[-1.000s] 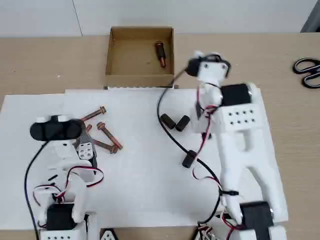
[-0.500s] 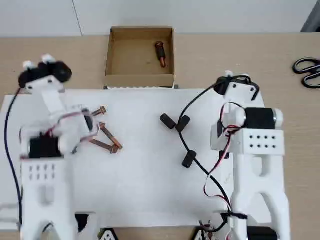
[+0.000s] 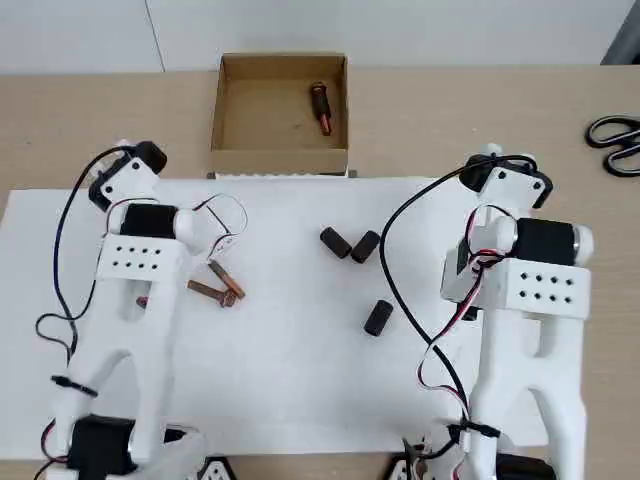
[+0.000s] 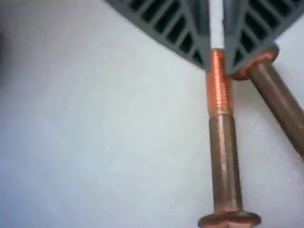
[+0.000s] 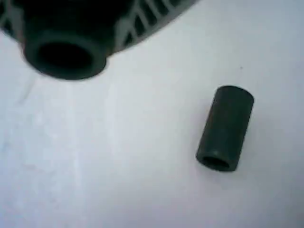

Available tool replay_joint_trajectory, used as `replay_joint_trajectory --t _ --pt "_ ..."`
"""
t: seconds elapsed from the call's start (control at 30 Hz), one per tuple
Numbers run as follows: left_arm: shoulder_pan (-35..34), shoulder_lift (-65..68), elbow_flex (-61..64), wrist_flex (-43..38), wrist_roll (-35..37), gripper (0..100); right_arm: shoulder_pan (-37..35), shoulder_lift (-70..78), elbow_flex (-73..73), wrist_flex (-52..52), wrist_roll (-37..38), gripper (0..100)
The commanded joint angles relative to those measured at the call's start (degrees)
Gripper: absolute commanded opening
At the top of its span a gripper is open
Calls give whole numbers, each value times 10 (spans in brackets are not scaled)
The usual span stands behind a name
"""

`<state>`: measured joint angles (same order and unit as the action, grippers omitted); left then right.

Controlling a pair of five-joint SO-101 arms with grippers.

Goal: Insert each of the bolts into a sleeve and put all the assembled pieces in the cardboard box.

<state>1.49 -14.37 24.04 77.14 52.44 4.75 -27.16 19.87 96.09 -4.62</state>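
My left gripper (image 4: 216, 43) is shut on the threaded tip of a copper bolt (image 4: 222, 142) that lies on the white paper. A second bolt (image 4: 278, 102) lies right beside it. In the high view, loose bolts (image 3: 214, 291) show next to the left arm. My right gripper (image 5: 71, 28) is shut on a black sleeve (image 5: 64, 57), seen end-on, just above the paper. Another sleeve (image 5: 225, 128) lies flat nearby. Three sleeves (image 3: 335, 242) (image 3: 366, 246) (image 3: 378, 317) rest mid-paper. The cardboard box (image 3: 227, 105) holds one assembled piece (image 3: 321, 106).
White paper (image 3: 300, 390) covers the table between the arms. Black cables (image 3: 395, 260) trail from the right arm across the paper near the sleeves. Scissors (image 3: 615, 140) lie at the far right edge of the table.
The left arm unfolded forward and came down onto the bolts. The right arm drew back from the box to the right side of the paper.
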Motion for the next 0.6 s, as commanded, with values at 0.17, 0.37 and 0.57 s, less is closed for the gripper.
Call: replay_joint_trajectory --t 0.17,0.37,0.57 --pt "-13 41 -42 8 15 74 4 -16 -4 -3 -7 4" --pt "-11 72 -44 -4 17 148 4 -16 -4 -3 -7 4" --pt "-14 113 -46 -39 17 148 2 -16 8 -13 -7 4"
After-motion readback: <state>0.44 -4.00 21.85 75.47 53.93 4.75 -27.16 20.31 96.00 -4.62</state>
